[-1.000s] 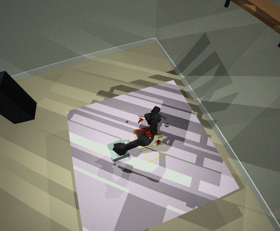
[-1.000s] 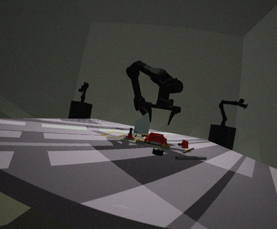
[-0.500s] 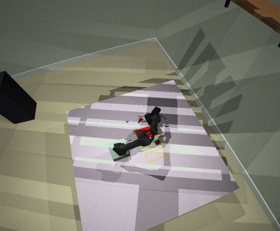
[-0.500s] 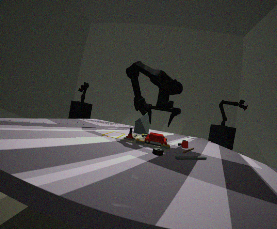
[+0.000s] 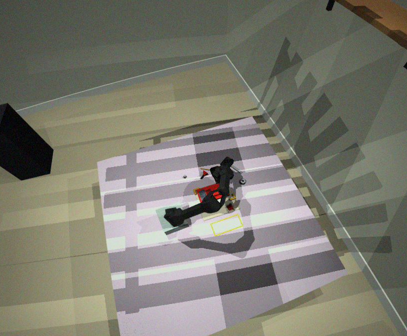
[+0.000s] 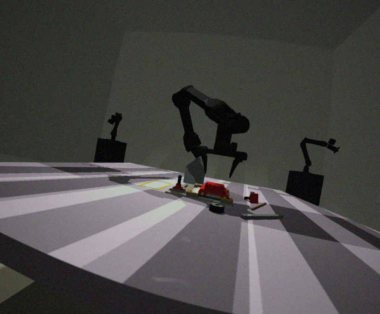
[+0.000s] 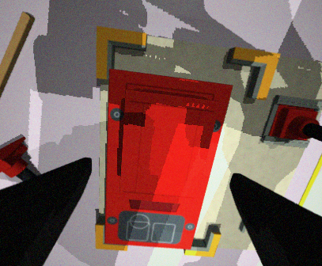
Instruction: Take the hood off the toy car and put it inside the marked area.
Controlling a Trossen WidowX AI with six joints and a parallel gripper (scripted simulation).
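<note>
The toy car (image 5: 205, 189) (image 7: 113, 190) is red and lies between yellow corner brackets on a beige board (image 7: 256, 166). Its hood (image 6: 214, 187) (image 7: 161, 138) looks like the raised red panel; I cannot tell its exact edges. It is on the car. My gripper (image 6: 218, 174) (image 7: 163, 172) is open and empty, pointing down above the car, with its fingertips to either side of the red body in the wrist view. In the top view the arm hides the fingers. The marked area (image 5: 229, 231) (image 6: 149, 187) (image 7: 316, 174) is a yellow outline beside the board, with nothing in it.
A red block with an upright black handle (image 5: 229, 206) (image 6: 179, 186) (image 7: 296, 123) stands on the board near the outline. A red piece (image 6: 253, 197) (image 7: 7, 158), a wooden stick (image 6: 258, 206) (image 7: 7, 67), a grey bar (image 6: 263, 216) and a black wheel (image 6: 216, 207) lie around the board.
</note>
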